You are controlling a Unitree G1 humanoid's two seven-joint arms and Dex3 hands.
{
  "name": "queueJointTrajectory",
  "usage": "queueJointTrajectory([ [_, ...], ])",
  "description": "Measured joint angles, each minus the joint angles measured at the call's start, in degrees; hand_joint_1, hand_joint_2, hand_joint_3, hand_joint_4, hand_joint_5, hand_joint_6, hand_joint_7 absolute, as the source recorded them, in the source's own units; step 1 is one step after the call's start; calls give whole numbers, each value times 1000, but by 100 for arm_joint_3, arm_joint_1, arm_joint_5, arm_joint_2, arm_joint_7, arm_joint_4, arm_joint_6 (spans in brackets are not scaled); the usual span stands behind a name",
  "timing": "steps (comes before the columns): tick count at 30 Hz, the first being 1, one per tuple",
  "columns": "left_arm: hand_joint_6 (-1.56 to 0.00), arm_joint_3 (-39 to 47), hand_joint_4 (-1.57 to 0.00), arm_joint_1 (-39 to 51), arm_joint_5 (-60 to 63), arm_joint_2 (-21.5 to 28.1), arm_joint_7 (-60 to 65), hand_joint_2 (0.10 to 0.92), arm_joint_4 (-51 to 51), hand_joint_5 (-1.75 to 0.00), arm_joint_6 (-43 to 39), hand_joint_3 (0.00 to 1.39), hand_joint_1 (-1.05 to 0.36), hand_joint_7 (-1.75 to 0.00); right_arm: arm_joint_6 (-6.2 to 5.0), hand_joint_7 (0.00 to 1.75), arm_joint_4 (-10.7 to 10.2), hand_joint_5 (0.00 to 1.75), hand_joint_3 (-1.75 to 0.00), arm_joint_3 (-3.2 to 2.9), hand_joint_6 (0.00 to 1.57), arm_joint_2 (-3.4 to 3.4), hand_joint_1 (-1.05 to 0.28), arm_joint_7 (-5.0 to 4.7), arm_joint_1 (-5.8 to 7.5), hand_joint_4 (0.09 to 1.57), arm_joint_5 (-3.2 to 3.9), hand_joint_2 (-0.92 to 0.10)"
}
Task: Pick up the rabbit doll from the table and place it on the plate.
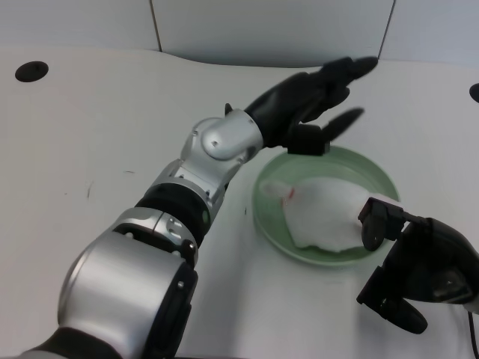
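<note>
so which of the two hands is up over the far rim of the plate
The left hand. It hangs open above the far edge of the green plate, holding nothing. The right hand sits at the plate's near right side. The rabbit doll lies on the plate.

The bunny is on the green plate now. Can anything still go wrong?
Maybe two things. The left robot hand hangs open just above the far rim of the green plate. If it pulls back low, it could bump the rim and slide the plate. Also, the rabbit doll lies toward the near side of the plate, and the right robot hand sits close to that edge. A nudge there might push the doll off.
</note>
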Motion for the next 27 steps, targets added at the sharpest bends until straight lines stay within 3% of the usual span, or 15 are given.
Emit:
queueJointTrajectory([
  [2,1,629,-62,0,-700,43,-845,921,-67,-39,392,901,-1048,1,25,1378,1,1746,-6,-5,887,-1,-654,0,0,1075,-2,-854],
  [5,1,1068,-67,0,-1165,243,-1505,921,-124,-45,698,893,-1048,1,112,1293,13,1746,-3,-48,922,-4,-654,0,1,1075,-35,-847],
  [8,1,1397,-54,18,-1500,513,-1985,921,-153,-42,1075,876,-1048,1,114,1360,17,1746,-7,-106,938,-4,-665,0,1,1087,-67,-856],
  [10,1,1703,-47,67,-1832,726,-2395,921,-181,-43,1562,846,-1048,1,112,1509,15,1746,-7,-123,929,-4,-654,0,0,1105,-94,-855],
  [12,-33,2082,-133,177,-2282,925,-2848,921,-191,-98,2377,765,-1048,-15,100,1692,15,1746,-6,-123,902,-3,-671,0,0,1121,-129,-856],
  [15,-64,2561,-193,415,-2859,1198,-3359,921,-193,-135,3672,742,-1048,-29,102,1710,17,1746,-2,-148,868,-5,-665,0,0,1122,-137,-848],
  [16,-80,2645,-214,492,-2950,1266,-3446,921,-214,-149,3892,755,-1048,-34,177,1728,33,1746,-2,-211,896,11,-645,-3,-8,1125,-142,-832],
  [20,-136,2992,-245,1085,-3342,1638,-3899,921,-419,-171,4387,766,-1048,-54,800,1746,188,1746,-12,-677,920,41,-568,-184,-16,1149,-157,-835],
  [22,-176,3109,-276,1472,-3452,1815,-3886,921,-495,-188,4433,752,-1048,-65,1116,1746,246,1746,-12,-833,904,23,-558,-185,-18,1155,-171,-834],
  [24,-214,3209,-314,1776,-3541,1918,-3793,921,-547,-209,4472,743,-1048,-75,1264,1746,258,1746,-10,-935,909,22,-563,-184,-19,1156,-234,-830],
  [26,-278,3272,-394,1948,-3618,1962,-3656,921,-648,-252,4566,738,-1048,-96,1302,1746,242,1746,-5,-955,940,41,-575,-198,-30,1160,-309,-821],
  [27,-396,3315,-398,2058,-3702,1979,-3586,921,-755,-547,4626,716,-1048,-74,1302,1746,223,1746,-3,-958,960,48,-582,-212,-41,1159,-375,-817],
])
